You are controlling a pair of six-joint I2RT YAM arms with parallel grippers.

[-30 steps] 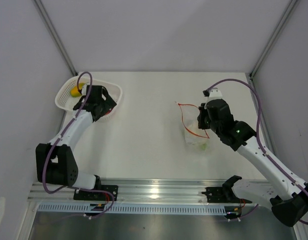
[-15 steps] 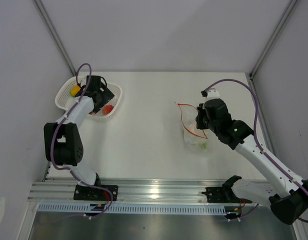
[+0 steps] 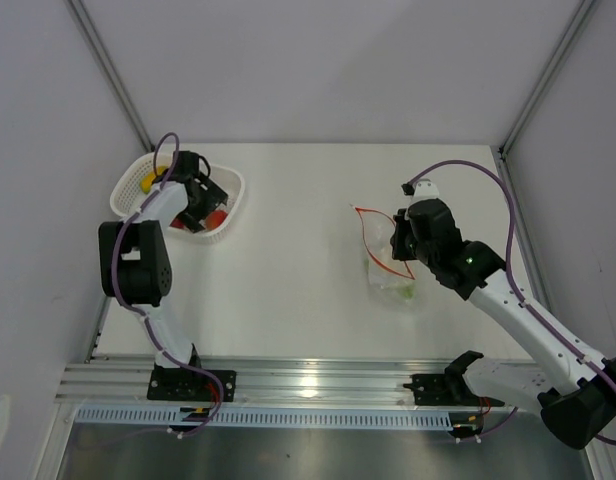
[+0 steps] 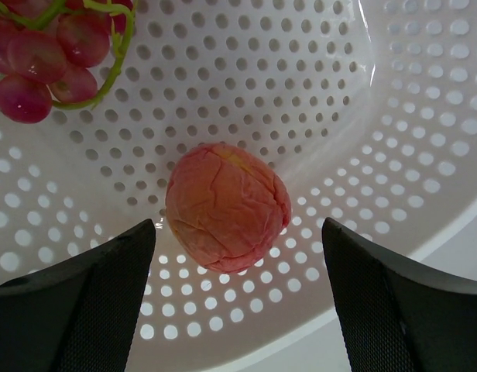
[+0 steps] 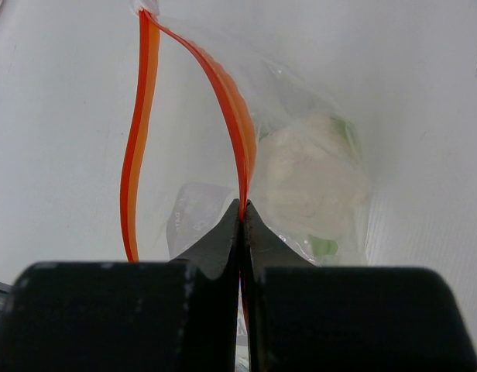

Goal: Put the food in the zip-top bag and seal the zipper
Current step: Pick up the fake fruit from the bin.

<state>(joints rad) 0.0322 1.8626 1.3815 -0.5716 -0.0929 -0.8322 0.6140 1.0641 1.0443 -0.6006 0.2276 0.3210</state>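
Bright, even, diffuse light fills all three views. In the top view the white bench [image 3: 308,230] looks nearly washed out, shadows beside the arms are faint and soft, and a glare patch sits on the metal rail [image 3: 308,385] at the near edge. In the left wrist view the basket [image 4: 393,93] wall carries glossy highlights and the red-orange round fruit [image 4: 227,205] is sharp, while the left claw [image 4: 238,232] fingers [image 4: 76,310] are dark and soft-edged. In the right wrist view the right claw [image 5: 243,208] is a black, almost featureless mass, and the zip-top bag [image 5: 316,178] glints.
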